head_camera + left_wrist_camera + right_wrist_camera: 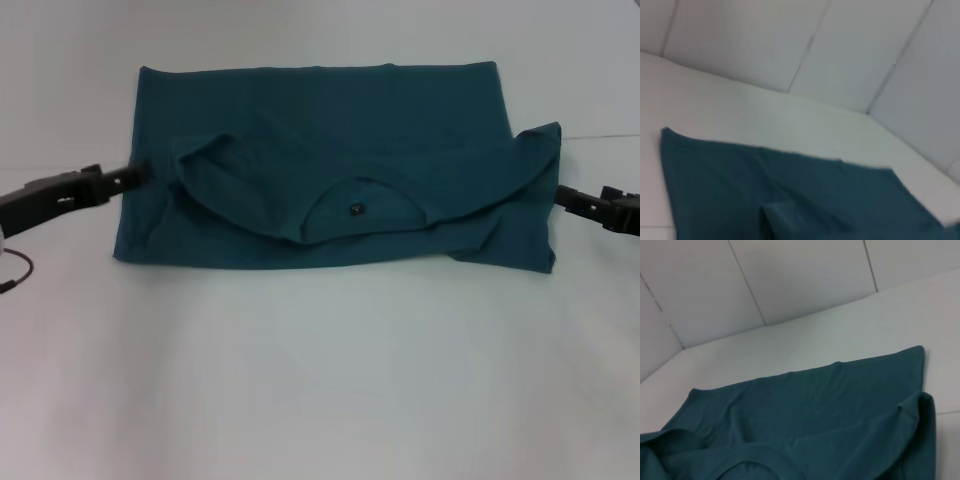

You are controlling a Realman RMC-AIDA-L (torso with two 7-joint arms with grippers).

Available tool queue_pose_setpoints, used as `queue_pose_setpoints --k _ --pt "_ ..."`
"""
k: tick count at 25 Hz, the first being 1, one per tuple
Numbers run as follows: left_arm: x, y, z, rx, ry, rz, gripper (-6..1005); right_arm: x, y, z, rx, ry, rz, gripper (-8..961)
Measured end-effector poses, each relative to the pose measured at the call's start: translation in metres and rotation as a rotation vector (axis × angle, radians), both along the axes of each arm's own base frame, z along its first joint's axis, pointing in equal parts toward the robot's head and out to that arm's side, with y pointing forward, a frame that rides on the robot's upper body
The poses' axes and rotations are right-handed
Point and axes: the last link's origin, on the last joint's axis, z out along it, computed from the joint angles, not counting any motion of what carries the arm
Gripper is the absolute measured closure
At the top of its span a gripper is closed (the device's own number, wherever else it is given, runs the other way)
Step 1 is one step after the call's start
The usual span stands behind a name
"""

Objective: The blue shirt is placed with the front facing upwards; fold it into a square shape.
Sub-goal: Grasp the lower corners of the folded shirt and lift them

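The blue shirt (330, 120) lies on the white table (320, 380), doubled over into a wide band. Its collar half rests on top, with the round neckline and small dark tag (355, 208) near the front middle. No lettering shows. My left gripper (138, 173) is raised over the shirt's left edge, its tip well above the cloth by the folded sleeve. At the right edge, my right gripper (560, 194) is just beside the folded sleeve. The left wrist view shows the shirt (790, 190) with no fingers in it. Neither does the right wrist view of the shirt (815, 410).
Bare white table stretches in front of the shirt and behind it. White wall panels (790, 280) rise at the table's far side. A thin dark cable (15, 270) loops at the left edge of the head view.
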Motion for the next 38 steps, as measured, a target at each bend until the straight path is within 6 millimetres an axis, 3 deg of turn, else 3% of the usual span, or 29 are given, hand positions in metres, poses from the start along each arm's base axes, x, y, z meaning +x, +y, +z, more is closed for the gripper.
queue_pose_setpoints --k 7,16,23,32,38 --pt "0.002 -0.001 -0.010 -0.077 0.177 -0.058 99 0.001 -0.001 -0.001 0.007 0.005 -0.006 83" --pt "0.017 0.005 -0.015 -0.100 0.282 -0.132 98 0.001 -0.002 -0.003 0.002 0.005 -0.004 83" --pt "0.022 0.022 -0.039 -0.297 0.471 -0.086 103 0.001 -0.003 -0.005 -0.009 0.012 -0.005 84" --pt "0.024 0.038 -0.028 -0.244 0.530 -0.057 114 -0.001 -0.004 -0.009 -0.019 0.024 0.001 84" --pt "0.017 0.043 -0.035 -0.270 0.553 -0.025 122 -0.002 -0.004 -0.011 -0.024 0.028 0.000 84"
